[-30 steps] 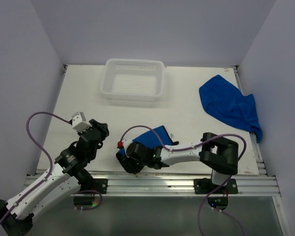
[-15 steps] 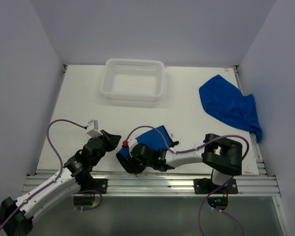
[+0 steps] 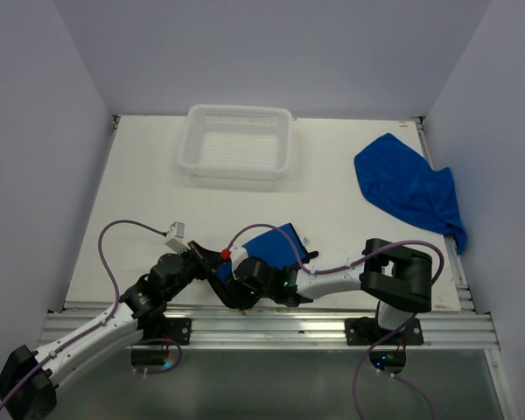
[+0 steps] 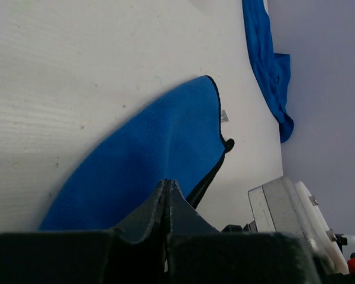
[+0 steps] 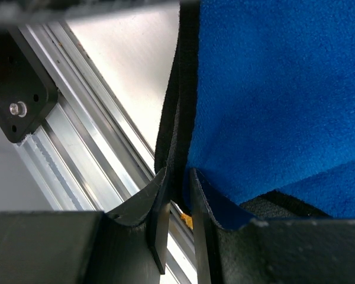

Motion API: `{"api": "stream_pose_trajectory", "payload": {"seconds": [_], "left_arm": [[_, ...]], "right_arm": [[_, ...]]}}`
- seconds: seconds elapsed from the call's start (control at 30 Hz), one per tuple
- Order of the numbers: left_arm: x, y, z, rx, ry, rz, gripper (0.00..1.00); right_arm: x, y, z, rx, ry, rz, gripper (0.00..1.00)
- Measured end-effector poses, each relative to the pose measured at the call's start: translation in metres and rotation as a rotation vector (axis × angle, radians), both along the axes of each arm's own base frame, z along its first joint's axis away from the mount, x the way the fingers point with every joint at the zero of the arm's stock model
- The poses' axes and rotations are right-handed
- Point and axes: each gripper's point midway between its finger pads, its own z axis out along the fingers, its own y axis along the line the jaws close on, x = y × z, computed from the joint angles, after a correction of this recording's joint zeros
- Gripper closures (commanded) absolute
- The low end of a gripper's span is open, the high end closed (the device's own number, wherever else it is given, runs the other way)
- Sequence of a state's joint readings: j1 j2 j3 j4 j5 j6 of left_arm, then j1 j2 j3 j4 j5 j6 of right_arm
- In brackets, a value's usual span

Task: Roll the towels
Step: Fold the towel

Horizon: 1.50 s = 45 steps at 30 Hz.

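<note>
Folded towel [image 3: 276, 243] is lying on the worktop [image 3: 149, 184] near the front edge, between the two arms. Second towel [image 3: 409, 189] is sitting crumpled at the far right, well apart. Right gripper [image 5: 178, 177] is straddling the folded towel's dark hem with partly open jaws. Left gripper [image 4: 167, 188] is holding its jaws fully together just beside the cloth, nothing visibly between them. Judgement: the cloth is light, limp and grippy, and is likely sagging wherever unsupported. The hem's two near corners are looking like the best hold for an even roll.
</note>
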<state>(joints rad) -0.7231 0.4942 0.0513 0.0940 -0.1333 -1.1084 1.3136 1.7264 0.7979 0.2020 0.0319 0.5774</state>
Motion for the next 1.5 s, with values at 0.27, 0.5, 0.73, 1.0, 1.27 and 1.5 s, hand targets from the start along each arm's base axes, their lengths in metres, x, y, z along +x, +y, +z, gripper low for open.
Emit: {"api": "stream_pose_trajectory", "payload": {"seconds": [0.27,0.5,0.73,1.0,1.27,1.5], "left_arm": [[-0.017,-0.012,-0.017,0.026,0.072,-0.038,1.0],[-0.027,-0.003,-0.05,0.112,0.182,-0.002,1.0],[-0.027,0.014,-0.067,0.192,0.219,0.065,1.0],[-0.021,0.012,-0.071,0.211,0.22,0.08,1.0],[-0.02,0.011,-0.071,0.214,0.211,0.081,1.0],[-0.019,0.012,-0.07,0.219,0.208,0.084,1.0]], "right_arm": [[0.0,0.0,0.0,0.003,0.009,-0.017,0.76],[0.0,0.0,0.0,0.007,0.018,-0.032,0.76],[0.001,0.0,0.0,0.011,0.022,-0.039,0.76],[0.0,0.002,0.004,0.026,0.028,-0.041,0.53],[0.012,-0.03,0.03,-0.016,0.003,-0.088,0.44],[0.061,-0.082,0.08,0.038,-0.07,-0.273,0.53]]}}
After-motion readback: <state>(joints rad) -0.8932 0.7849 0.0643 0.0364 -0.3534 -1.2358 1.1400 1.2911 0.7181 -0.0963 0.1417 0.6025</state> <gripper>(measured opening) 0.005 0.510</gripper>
